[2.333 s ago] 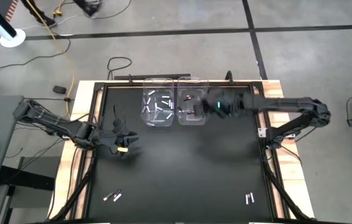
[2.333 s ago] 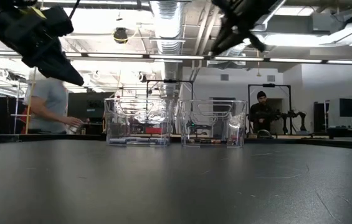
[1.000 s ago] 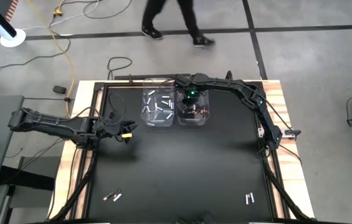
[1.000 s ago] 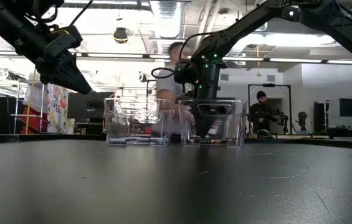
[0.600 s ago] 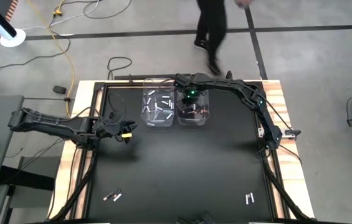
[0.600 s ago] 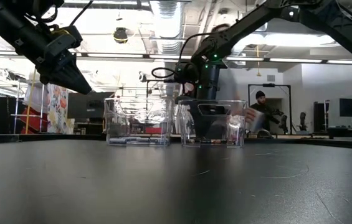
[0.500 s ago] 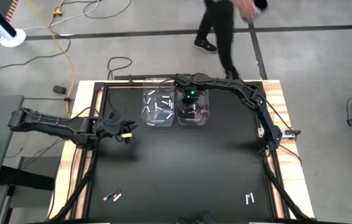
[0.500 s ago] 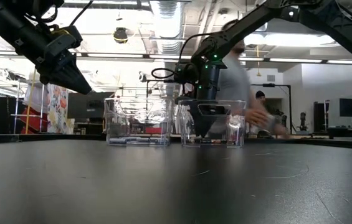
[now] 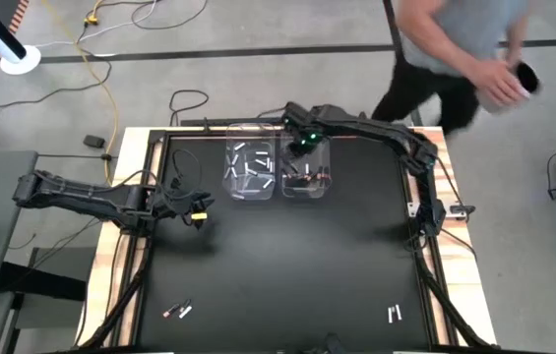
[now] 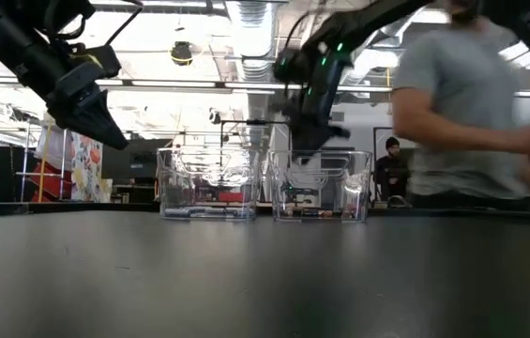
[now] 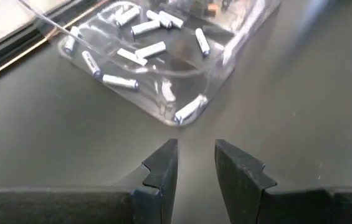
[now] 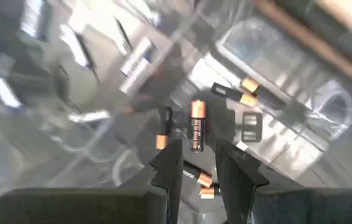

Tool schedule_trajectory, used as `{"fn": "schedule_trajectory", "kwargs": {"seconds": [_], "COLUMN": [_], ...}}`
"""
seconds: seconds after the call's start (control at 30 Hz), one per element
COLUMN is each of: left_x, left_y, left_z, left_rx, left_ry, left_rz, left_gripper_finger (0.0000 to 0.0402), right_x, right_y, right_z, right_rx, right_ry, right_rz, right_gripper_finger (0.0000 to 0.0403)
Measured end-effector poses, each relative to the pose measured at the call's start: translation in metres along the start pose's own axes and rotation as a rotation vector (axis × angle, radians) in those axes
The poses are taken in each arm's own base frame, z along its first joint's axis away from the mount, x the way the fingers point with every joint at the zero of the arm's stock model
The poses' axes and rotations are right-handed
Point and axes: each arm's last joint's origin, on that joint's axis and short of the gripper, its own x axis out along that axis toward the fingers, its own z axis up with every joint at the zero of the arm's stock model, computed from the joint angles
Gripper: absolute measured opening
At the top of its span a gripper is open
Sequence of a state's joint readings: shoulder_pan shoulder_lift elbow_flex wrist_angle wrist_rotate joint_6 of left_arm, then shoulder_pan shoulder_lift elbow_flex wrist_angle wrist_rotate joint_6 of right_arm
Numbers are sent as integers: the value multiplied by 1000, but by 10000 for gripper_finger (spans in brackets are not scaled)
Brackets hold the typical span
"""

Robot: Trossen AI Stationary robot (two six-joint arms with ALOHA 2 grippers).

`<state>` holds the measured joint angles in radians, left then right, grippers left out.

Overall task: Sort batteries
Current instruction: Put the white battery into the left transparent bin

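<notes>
- Person (image 9: 455,39) now stands at the table's far right corner, filling the right of the low view; a second ago only legs showed farther left.
- Right arm has lifted: right gripper (image 9: 302,143) sits above the right bin (image 9: 322,187), no longer down inside it. Fingers apart, nothing between them. Judged: drop done, next pick due.
- Left gripper (image 9: 197,208) unmoved, left of the bins, fingers slightly apart, empty.
- Left bin (image 11: 182,81) holds white batteries (image 11: 147,50).
- Right wrist view shows copper-tipped batteries (image 12: 197,124) lying in the right bin.
- High view alone shows strays: a pair front-left (image 9: 177,311), another front-right (image 9: 394,314).
</notes>
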<state>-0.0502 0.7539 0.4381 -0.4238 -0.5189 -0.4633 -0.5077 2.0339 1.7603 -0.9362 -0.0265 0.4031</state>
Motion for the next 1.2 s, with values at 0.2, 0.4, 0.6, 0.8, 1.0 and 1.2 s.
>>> {"fn": "schedule_trajectory", "kwargs": {"seconds": [0.2,0.4,0.6,0.8,1.0,1.2], "left_x": [0,0,-2,-5,-7,-7], "left_y": [1,0,-5,-10,-13,-14], "left_z": [-3,-4,-6,-9,-10,-10], "left_rx": [28,44,90,139,158,162], "left_ry": [39,57,85,97,97,96], "left_rz": [-6,-46,-123,-176,-201,-208], "left_gripper_finger": [100,100,100,100,100,100], "right_x": [-72,-124,-139,-127,-107,-92], "right_y": [4,21,50,79,103,118], "right_z": [-7,-41,-100,-173,-255,-331], "right_rx": [32,76,106,171,284,397], "right_ry": [-146,-206,-48,108,248,356], "right_rz": [62,-37,-173,-280,-265,-203], "right_gripper_finger": [113,113,113,113,113,113]}}
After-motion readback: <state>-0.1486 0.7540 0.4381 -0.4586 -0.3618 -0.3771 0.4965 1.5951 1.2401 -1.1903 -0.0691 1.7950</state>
